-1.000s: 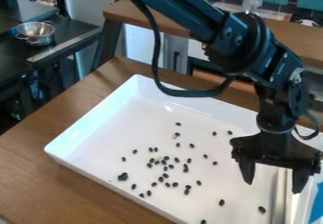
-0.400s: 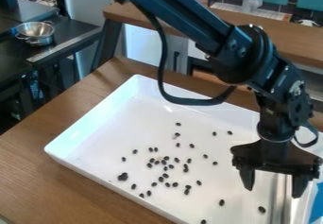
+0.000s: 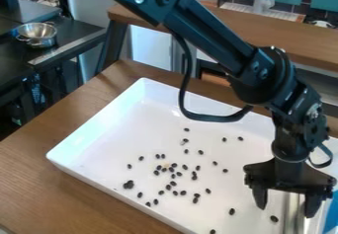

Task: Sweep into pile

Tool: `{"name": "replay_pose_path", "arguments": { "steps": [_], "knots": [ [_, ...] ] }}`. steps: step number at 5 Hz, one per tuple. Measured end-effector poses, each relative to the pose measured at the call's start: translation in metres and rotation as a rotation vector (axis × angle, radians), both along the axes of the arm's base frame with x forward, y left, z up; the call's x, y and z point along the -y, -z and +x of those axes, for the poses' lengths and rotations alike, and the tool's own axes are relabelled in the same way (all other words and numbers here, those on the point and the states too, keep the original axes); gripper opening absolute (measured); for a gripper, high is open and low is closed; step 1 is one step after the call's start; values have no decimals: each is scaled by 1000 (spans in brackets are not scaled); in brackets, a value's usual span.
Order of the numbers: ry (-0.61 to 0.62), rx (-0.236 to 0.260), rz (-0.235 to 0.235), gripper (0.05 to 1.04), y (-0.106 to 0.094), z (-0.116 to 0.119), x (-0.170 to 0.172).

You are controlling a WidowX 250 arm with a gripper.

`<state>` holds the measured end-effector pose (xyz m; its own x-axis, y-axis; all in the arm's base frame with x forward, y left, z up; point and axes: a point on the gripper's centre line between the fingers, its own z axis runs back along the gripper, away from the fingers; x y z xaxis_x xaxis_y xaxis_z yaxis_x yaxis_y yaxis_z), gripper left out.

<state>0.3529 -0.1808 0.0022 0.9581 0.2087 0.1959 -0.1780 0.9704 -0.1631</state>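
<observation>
My gripper [image 3: 286, 209] hangs over the right part of the white tray [image 3: 99, 124], pointing down, with its two fingers spread apart. Beneath and between the fingers lies a long metallic strip [image 3: 291, 218] near the tray's right side; whether the fingers touch it I cannot tell. Several small dark beans [image 3: 173, 175] are scattered on the tray floor, densest around the middle, with a tight clump [image 3: 128, 184] toward the front left. One bean [image 3: 274, 218] lies just left of the strip.
The wooden table [image 3: 39, 164] surrounds the tray, whose raised walls border the work area. A blue item [image 3: 331, 217] is at the right edge. At the back are a wooden counter [image 3: 304, 45] and, upper left, a metal bowl [image 3: 37, 34] on a dark surface.
The gripper has come down toward the tray floor, and the upper arm has swung lower and to the right. The beans have stayed where they were.
</observation>
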Motion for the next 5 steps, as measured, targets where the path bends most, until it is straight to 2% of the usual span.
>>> {"name": "replay_pose_path", "arguments": {
  "steps": [2, 3, 4, 5],
  "knots": [
    [7, -19, -2, 372, 1, -1, 2],
    [1, -85, -25, 345, 1, -1, -16],
    [9, -92, -27, 345, 5, -5, -25],
    [3, -74, -28, 345, 6, -3, -41]
  ]
}}
